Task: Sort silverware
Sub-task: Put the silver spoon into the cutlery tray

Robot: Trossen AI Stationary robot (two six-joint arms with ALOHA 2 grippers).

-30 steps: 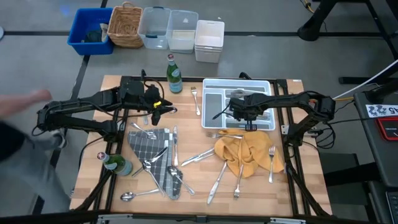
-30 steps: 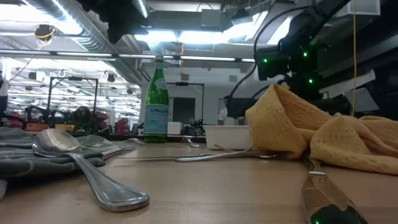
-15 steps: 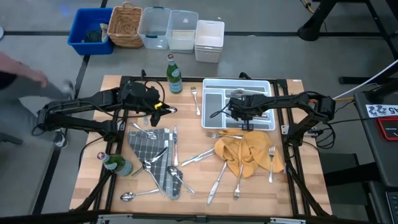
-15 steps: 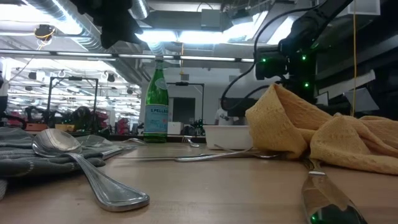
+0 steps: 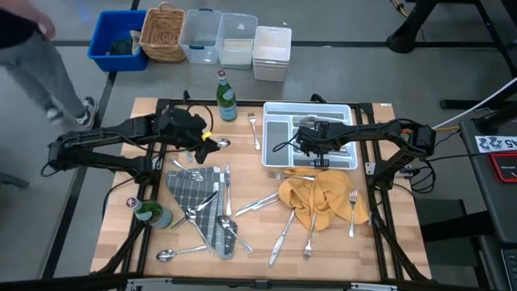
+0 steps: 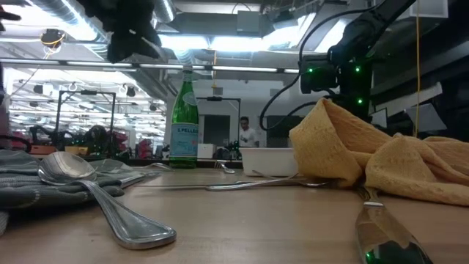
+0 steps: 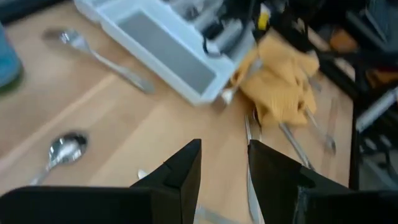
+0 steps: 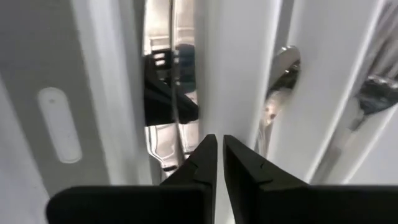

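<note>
1. Silverware first: a knife lies flat in one slot of the white tray, directly under the right claw.
2. A second ago that claw was pressed together; now its fingers stand a slit apart, gripping nothing. By my reading the knife has not just been let go, so no more pieces are sorted by this.
3. The knife's long axis runs parallel with the slot's dividers; I cannot tell which end is the blade.
4. In the neighbouring slot a spoon lies the same way.
5. Many forks, spoons and knives remain loose on the bench, so most of the sorting is left.
6. The left claw hovers spread and empty near a loose spoon, having drifted slightly.
</note>
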